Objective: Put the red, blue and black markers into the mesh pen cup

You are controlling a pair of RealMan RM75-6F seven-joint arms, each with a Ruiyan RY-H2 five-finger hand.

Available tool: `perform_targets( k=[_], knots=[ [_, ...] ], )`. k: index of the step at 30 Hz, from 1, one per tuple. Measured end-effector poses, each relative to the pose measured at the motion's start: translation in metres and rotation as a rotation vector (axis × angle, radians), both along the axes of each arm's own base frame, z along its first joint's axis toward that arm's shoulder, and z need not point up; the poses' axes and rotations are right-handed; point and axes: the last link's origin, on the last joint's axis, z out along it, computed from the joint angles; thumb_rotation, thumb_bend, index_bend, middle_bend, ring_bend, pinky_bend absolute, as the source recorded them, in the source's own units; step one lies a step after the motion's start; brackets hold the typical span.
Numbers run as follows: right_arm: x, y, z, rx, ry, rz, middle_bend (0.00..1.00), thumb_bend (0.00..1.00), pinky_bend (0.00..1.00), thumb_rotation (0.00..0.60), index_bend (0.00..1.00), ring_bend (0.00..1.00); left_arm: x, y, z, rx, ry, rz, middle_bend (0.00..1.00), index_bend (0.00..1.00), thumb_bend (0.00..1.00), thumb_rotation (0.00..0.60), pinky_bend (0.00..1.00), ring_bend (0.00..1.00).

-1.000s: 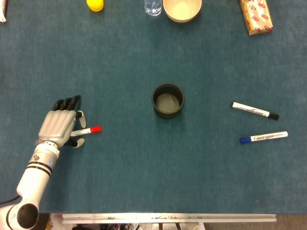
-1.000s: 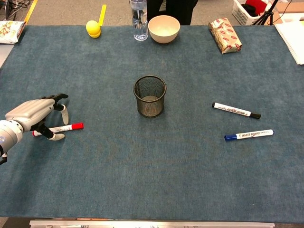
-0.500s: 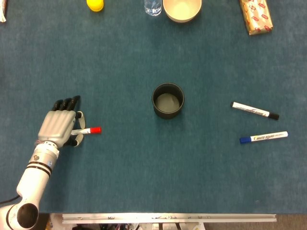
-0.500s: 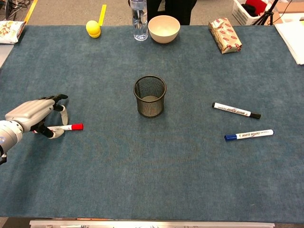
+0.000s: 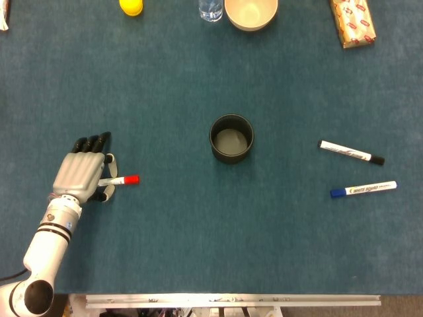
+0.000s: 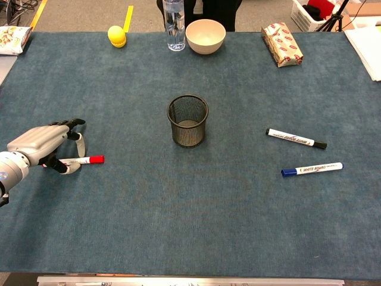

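Observation:
My left hand (image 5: 80, 173) (image 6: 41, 143) lies low over the white end of the red marker (image 5: 125, 179) (image 6: 92, 159) at the left of the blue table. Thumb and a finger pinch its barrel, and the red cap sticks out to the right. The marker looks level with the cloth. The black mesh pen cup (image 5: 231, 137) (image 6: 188, 121) stands upright and empty in the middle. On the right lie the black marker (image 5: 351, 152) (image 6: 296, 139) and, nearer me, the blue marker (image 5: 363, 189) (image 6: 312, 168). Neither view shows my right hand.
Along the far edge stand a yellow ball (image 6: 116, 36), a clear bottle (image 6: 174, 24), a cream bowl (image 6: 205, 36) and a wrapped packet (image 6: 282, 44). A snack bag (image 6: 13, 39) lies at the far left corner.
The left thumb has drawn in against the red marker, and the marker's hidden end has swung slightly so it lies more level. Nothing else has moved.

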Motion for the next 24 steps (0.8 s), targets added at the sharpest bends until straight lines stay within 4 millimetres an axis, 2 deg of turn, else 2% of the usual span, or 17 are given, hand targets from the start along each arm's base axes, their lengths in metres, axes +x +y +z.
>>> perform_targets(
  k=[8, 17, 24],
  knots=[
    [0.0, 0.0, 0.0, -0.002, -0.002, 0.001, 0.23, 0.0, 0.31, 0.6, 0.14, 0.16, 0.003, 0.0, 0.003, 0.024, -0.022, -0.005, 0.02, 0.63, 0.32, 0.6, 0.0, 0.0],
    [0.001, -0.003, 0.003, -0.018, -0.007, 0.007, 0.23, 0.0, 0.31, 0.6, 0.14, 0.16, 0.018, -0.003, 0.013, 0.043, -0.061, -0.03, 0.03, 0.64, 0.32, 0.6, 0.0, 0.0],
    [0.006, -0.007, 0.008, -0.036, -0.012, 0.022, 0.23, 0.0, 0.31, 0.6, 0.14, 0.16, 0.038, -0.001, 0.034, 0.077, -0.168, -0.029, 0.03, 0.64, 0.32, 0.6, 0.0, 0.0]
  ],
)
